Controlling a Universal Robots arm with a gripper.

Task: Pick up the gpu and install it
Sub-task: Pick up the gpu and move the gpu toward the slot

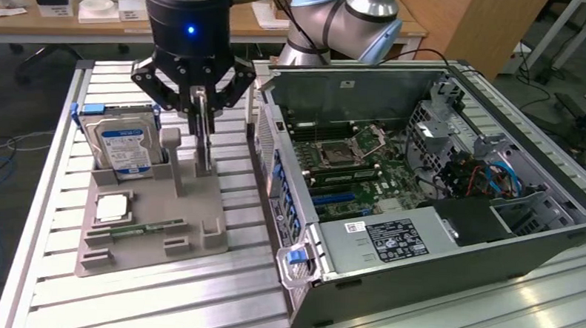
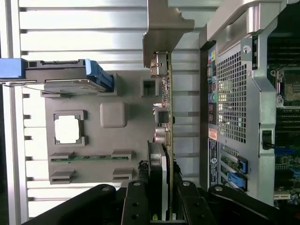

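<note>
The gpu (image 1: 206,142) is a thin dark card standing on edge over the grey parts holder (image 1: 172,210). My gripper (image 1: 203,114) comes down from above and is shut on its upper edge. In the wrist view the gpu (image 2: 165,108) appears edge-on, with its silvery metal bracket (image 2: 164,28) at the far end and my gripper (image 2: 164,168) clamped around the card. Its lower edge is at the holder's slot; I cannot tell whether it still touches. The open computer case (image 1: 436,278) lies on its side at the exterior view's right, motherboard (image 1: 357,170) exposed.
The holder (image 2: 126,136) also carries a silver hard drive (image 1: 124,145) in a blue frame, a square processor chip (image 1: 113,206) and a narrow green memory stick (image 1: 147,230). The case's perforated rear panel (image 2: 232,98) stands close beside the card. Everything rests on a slatted aluminium table (image 1: 119,297).
</note>
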